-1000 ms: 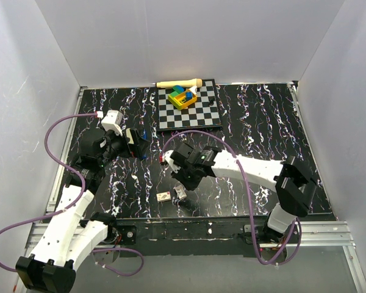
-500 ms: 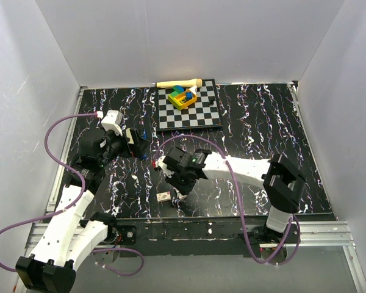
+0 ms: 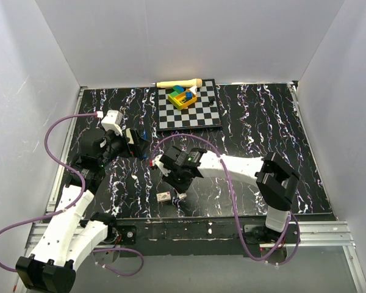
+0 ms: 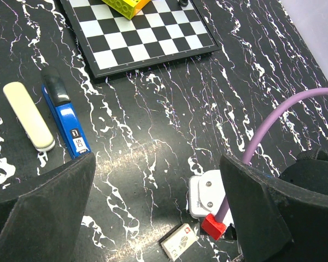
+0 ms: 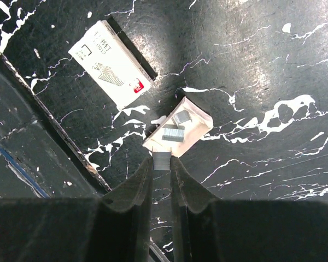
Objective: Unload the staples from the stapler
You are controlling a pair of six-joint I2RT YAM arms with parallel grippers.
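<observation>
Left side: hovers with jaws spread wide and empty above the table point(image 4: 169, 125), probably parked out of the way. Shows the stapler point(image 4: 65, 123) lying flat just beside a cream bar point(image 4: 28, 115), near the chessboard point(image 4: 142, 38) corner, well apart from the right arm's work. Right side: pinches a short staple strip point(image 5: 162, 160) in nearly closed jaws at the lip of the small open tray point(image 5: 199, 123), next to the staple box point(image 5: 110, 63); looks like collecting loose staples there to contain them.
</observation>
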